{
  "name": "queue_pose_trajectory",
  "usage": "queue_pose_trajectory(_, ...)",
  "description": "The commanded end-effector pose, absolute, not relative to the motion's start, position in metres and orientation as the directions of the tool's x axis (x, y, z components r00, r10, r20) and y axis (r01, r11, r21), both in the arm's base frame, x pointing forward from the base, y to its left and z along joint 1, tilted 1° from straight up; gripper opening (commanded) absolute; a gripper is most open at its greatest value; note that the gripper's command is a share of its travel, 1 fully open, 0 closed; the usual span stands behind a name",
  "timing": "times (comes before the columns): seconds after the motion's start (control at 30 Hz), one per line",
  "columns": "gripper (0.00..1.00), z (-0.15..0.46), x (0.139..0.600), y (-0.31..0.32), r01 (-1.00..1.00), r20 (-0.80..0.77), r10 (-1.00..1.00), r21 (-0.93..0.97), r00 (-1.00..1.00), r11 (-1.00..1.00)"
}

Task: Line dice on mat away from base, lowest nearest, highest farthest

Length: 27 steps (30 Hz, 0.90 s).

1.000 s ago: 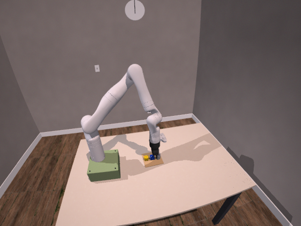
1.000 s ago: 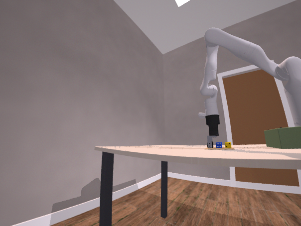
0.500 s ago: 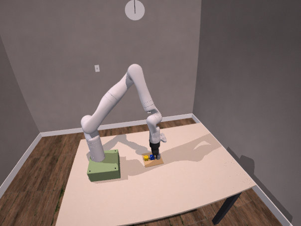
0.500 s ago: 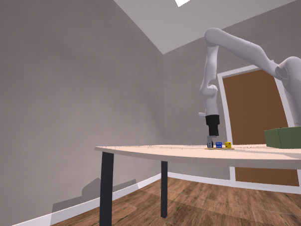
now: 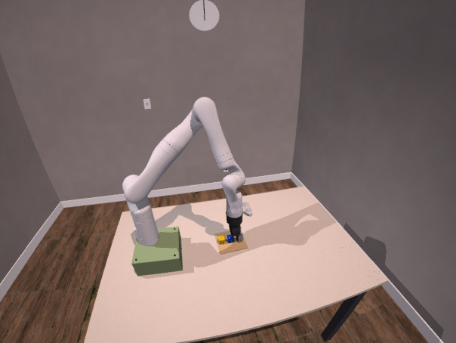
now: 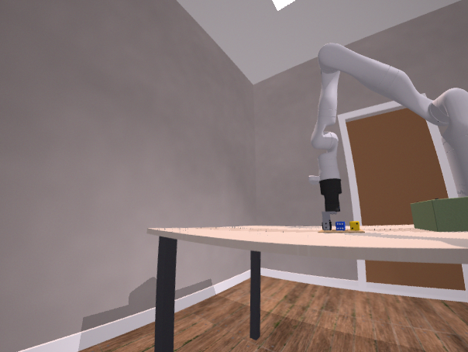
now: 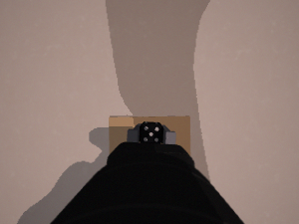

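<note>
A tan mat (image 5: 235,247) (image 6: 359,231) (image 7: 119,132) lies flat on the table. On it stand a yellow die (image 5: 221,239) (image 6: 354,225), a blue die (image 5: 230,238) (image 6: 340,226) and a black die (image 6: 330,225) (image 7: 150,132) in a row. The yellow die is nearest the base and the black one is farthest. My gripper (image 5: 238,238) (image 6: 328,224) (image 7: 150,130) points straight down, with its grey fingers pressed against both sides of the black die. The black die rests on the mat's far end with white pips facing up. In the wrist view the other two dice are hidden under my hand.
The arm's green base block (image 5: 158,257) (image 6: 442,215) stands left of the mat in the top view. The table (image 5: 287,279) stretches wide to the right and front of the mat. Walls stand well behind it.
</note>
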<state>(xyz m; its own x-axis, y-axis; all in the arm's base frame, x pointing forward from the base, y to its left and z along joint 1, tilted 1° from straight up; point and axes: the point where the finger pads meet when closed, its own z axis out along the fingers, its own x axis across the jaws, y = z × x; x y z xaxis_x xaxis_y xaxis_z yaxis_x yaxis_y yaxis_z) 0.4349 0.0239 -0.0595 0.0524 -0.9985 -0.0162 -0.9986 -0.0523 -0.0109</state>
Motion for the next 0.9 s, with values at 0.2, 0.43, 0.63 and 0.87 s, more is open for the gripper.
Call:
queue_pose_trajectory(0.2,0.69,-0.0588,0.4355,0.0239,-0.999,-0.016,-0.998,-0.013,0.052,-0.052)
queue_pose_trajectory(0.43,0.81,-0.0588,0.4355,0.0239,-0.999,-0.016,-0.998,-0.013,0.052,-0.052)
queue_pose_trajectory(0.63,0.87,-0.0588,0.4355,0.0239,-0.999,-0.016,-0.998,-0.013,0.052,-0.052)
queue_pose_trajectory(0.87,0.87,-0.0580,0.4355,0.0239,-0.999,-0.016,-0.998,-0.013,0.052,-0.052)
